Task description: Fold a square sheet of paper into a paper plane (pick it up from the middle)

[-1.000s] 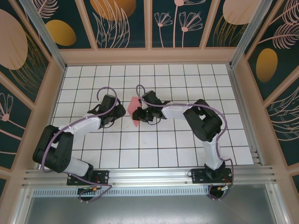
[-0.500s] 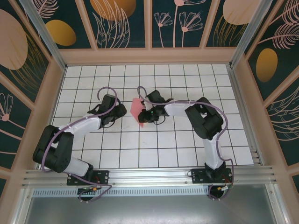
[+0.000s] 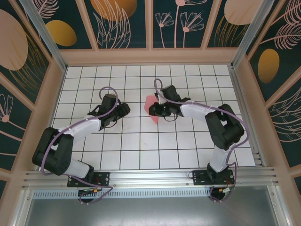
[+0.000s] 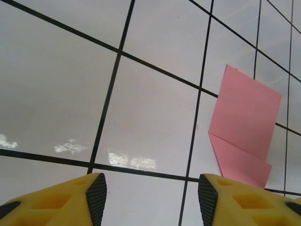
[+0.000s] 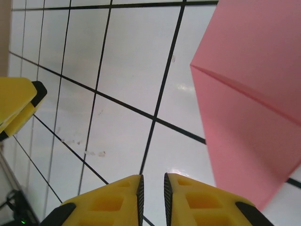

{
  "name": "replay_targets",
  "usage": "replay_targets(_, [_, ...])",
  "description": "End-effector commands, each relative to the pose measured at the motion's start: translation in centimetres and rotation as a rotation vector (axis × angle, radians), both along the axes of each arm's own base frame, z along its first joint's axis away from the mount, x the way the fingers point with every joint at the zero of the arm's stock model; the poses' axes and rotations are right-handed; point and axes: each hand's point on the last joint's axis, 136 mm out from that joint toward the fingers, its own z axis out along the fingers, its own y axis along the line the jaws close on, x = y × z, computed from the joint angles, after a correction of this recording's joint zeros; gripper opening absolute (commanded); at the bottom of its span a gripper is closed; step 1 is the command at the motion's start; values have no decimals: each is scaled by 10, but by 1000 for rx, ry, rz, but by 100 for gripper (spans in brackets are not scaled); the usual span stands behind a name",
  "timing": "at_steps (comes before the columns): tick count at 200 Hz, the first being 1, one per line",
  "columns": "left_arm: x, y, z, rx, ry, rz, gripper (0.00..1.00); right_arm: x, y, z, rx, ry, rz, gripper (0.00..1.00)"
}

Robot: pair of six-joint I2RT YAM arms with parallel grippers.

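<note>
Right gripper (image 5: 152, 181): yellow fingers (image 5: 113, 200) drawn almost together, only a slim slit between the black pads (image 5: 139, 188), nothing in the slit; it hangs low over the white tiles.
Grip: no paper sits between the right gripper's pads; whether a finger's outer side touches the sheet, I cannot tell.
Sheet of paper (image 5: 244, 108): pink, partly folded, lying on the table (image 5: 127, 70) just beside the right gripper, ahead of its tips and off to 1 side; 1 crease runs slantwise across it and 1 pointed corner reaches back beside the nearer finger.
Sheet from above: its pink shows at the tip of the right gripper, on its left side, partly covered by the black gripper body.
Sheet in the left wrist view: 2 layers show, a smaller flap folded over the lower part with a sharp slanted edge.
Left gripper (image 4: 151, 183): on the left of the right gripper, beyond the sheet and clear of it; jaws stand wide apart with nothing between, bare tile beneath.
Table: white tiles with black grid lines, spreading on all sides of the right gripper.
Arms: right arm (image 3: 221, 127) and left arm (image 3: 70, 127), white and black, both bent in toward the right gripper's spot.
Walls (image 3: 122, 23): dark panels with leaf and flower drawings, well behind the right gripper and to both sides.
</note>
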Motion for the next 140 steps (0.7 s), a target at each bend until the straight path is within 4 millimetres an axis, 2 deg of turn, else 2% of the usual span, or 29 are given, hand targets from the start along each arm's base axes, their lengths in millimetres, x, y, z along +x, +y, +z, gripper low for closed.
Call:
replay_targets(1, [3,-6,8,-54,-25,-13,56,-3,10,-8,71,85,-112,21])
replay_targets(43, [2,-9,4,-64,-18,-22,56,2,-3,-31,66,123,-161,18])
replay_targets(89, [2,-11,3,-75,-15,-29,56,0,-14,-56,32,156,-170,18])
replay_targets(118, [2,-13,3,-81,-17,-40,56,-12,-25,-76,-4,187,-145,16])
replay_targets(140, [2,-17,7,-97,-25,-59,55,-31,-33,-90,-48,212,-67,16])
